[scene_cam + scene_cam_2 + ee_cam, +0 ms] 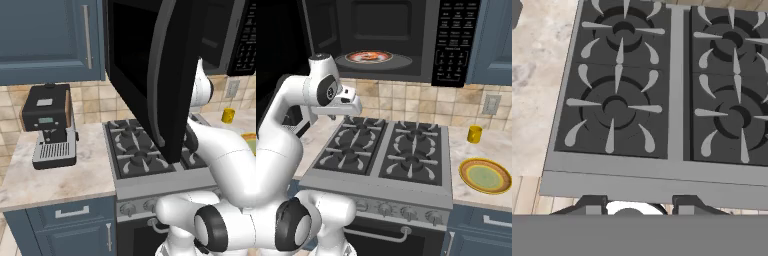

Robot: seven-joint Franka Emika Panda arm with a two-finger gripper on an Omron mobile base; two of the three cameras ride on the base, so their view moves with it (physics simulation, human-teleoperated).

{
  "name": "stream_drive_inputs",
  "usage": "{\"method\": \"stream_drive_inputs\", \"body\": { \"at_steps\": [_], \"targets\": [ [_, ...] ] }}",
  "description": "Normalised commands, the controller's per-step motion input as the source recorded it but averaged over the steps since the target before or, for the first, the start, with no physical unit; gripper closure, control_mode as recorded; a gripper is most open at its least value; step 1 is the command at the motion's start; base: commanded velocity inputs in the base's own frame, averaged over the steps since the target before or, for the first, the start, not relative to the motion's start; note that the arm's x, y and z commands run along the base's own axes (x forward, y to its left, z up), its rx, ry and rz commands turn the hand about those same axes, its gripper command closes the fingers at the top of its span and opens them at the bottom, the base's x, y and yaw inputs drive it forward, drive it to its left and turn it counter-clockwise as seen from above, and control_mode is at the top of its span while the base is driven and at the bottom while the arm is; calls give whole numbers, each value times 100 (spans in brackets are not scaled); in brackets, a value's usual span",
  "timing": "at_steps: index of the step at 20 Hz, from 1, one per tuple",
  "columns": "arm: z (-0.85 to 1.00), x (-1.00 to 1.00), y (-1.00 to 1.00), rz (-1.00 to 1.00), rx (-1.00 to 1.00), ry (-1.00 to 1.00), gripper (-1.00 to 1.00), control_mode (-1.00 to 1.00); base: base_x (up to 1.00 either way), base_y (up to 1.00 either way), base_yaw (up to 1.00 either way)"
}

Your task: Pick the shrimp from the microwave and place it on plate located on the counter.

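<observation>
One shrimp, probably on turntable dish, inside open microwave, top of right base frame. Plate on counter, lower right. Hand above stovetop, fingers hidden, grip state unclear.

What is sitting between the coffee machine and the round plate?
The gas stovetop, seen in the right base view, lies between the coffee machine and the plate.

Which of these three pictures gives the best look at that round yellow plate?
The right base view: the plate lies whole on the counter, right of the stovetop. In the left base view just a sliver peeks past the arm.
</observation>
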Motion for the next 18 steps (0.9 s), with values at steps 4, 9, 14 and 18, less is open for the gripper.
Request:
{"method": "stream_drive_inputs", "body": {
  "at_steps": [4,9,14,18],
  "targets": [
    [11,-17,0,-6,0,-2,-100,-100,0,0,0],
    [72,-20,1,-15,-6,-2,-100,-100,0,0,0],
    [71,-7,-20,-11,-8,-5,-100,-100,0,0,0],
    [60,0,-64,0,0,-3,-100,-100,0,0,0]
  ]
}}
